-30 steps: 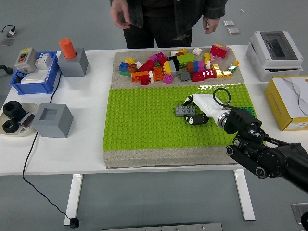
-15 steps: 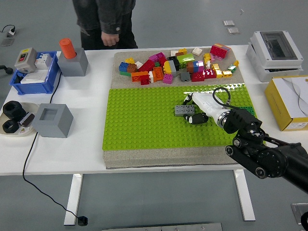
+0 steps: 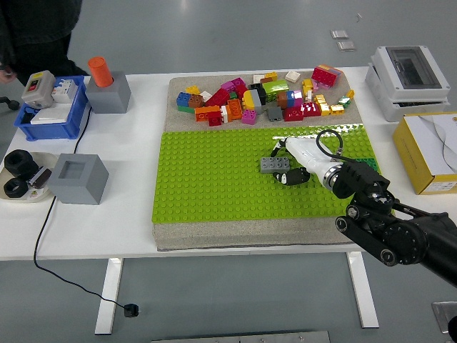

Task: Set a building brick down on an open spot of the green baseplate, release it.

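Right hand (image 3: 296,163) reaches in from lower right over the green baseplate (image 3: 207,179), fingers (image 3: 291,176) grasping a grey building brick (image 3: 275,165). Brick sits at the plate's right-centre, low against the studs; cannot tell if seated. Loose coloured bricks (image 3: 260,96) piled beyond the plate's far edge. Person's dark sleeve (image 3: 28,28) at the counter's (image 3: 121,214) far left.

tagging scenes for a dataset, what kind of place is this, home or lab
Most likely a robotics lab or workshop, not a home: a white table on a grey floor, an electrical breaker box, a blue bin of switchgear, and a green baseplate with loose bricks.
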Robot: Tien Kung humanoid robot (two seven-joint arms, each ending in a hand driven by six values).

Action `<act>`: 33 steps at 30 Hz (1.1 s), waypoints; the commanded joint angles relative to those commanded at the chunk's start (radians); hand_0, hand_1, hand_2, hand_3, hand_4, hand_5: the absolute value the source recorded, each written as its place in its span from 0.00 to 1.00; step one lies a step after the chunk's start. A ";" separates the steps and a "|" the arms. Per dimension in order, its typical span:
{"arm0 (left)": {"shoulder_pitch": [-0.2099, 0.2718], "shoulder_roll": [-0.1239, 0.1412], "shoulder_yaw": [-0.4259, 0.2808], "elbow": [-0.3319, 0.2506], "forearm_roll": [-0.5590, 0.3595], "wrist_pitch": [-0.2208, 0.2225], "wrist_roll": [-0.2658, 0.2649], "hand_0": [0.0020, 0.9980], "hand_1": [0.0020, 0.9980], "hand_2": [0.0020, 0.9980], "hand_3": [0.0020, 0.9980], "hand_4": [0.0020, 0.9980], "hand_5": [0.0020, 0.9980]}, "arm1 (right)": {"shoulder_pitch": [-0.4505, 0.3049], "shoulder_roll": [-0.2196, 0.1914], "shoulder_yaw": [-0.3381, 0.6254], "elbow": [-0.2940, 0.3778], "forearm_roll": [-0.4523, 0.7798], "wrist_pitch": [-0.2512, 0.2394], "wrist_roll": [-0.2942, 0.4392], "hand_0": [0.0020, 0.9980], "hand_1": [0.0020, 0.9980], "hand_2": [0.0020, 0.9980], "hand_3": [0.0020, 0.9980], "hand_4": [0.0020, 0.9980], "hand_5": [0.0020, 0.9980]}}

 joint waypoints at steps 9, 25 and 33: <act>0.001 -0.002 0.000 0.000 -0.002 0.000 -0.001 0.66 0.64 0.65 0.67 0.71 0.21 | -0.034 -0.062 0.046 0.161 -0.028 0.000 -0.013 0.70 0.77 0.82 0.69 0.77 0.19; 0.004 -0.003 -0.001 0.000 -0.001 0.000 0.000 0.66 0.64 0.65 0.67 0.71 0.21 | -0.053 -0.057 0.030 0.169 -0.124 0.010 -0.013 0.75 0.81 0.86 0.60 0.83 0.54; 0.002 -0.003 0.000 0.000 0.000 0.000 0.000 0.66 0.64 0.65 0.67 0.71 0.21 | -0.042 -0.031 0.023 0.095 -0.113 0.007 -0.003 0.76 0.80 0.86 0.60 0.81 0.54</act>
